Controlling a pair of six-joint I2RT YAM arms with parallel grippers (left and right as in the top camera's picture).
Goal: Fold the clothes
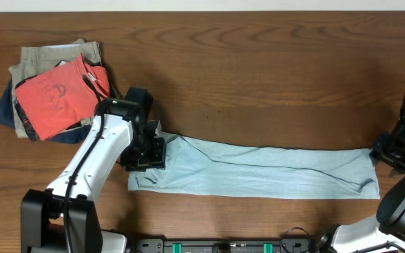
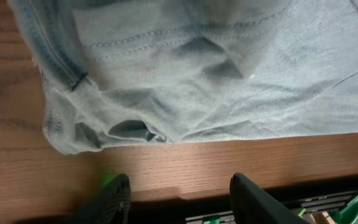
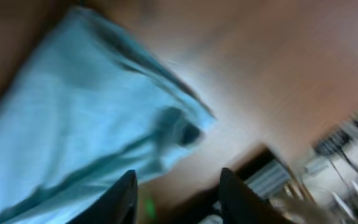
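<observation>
Pincers first, seen from above: the left pincer [image 1: 148, 152] stands over the left end of the pale blue garment [image 1: 259, 172] and the right pincer [image 1: 389, 150] is at its right end, which suits a cloth drawn out long between two arms. The garment lies flat as a long narrow strip across the near half of the brown wooden table [image 1: 259, 63]. It looks doubled lengthwise, so a fold across its length is probably the next step. A pile [image 1: 55, 95] of other folded clothes, red-orange over khaki and navy, sits well apart at the far left. From the left wrist, the left pincer [image 2: 179, 183] has its jaws apart with only bare wood grain between them, clamped on nothing. Just beyond them lies the garment's bunched corner, soft knit cotton with a double row of stitching along a hem [image 2: 135, 43] and loose, layered creases. From the right wrist the picture is blurred, yet the right pincer [image 3: 178, 177] appears parted and empty, with the garment's corner, a small tuck in it, lying on the table just ahead.
</observation>
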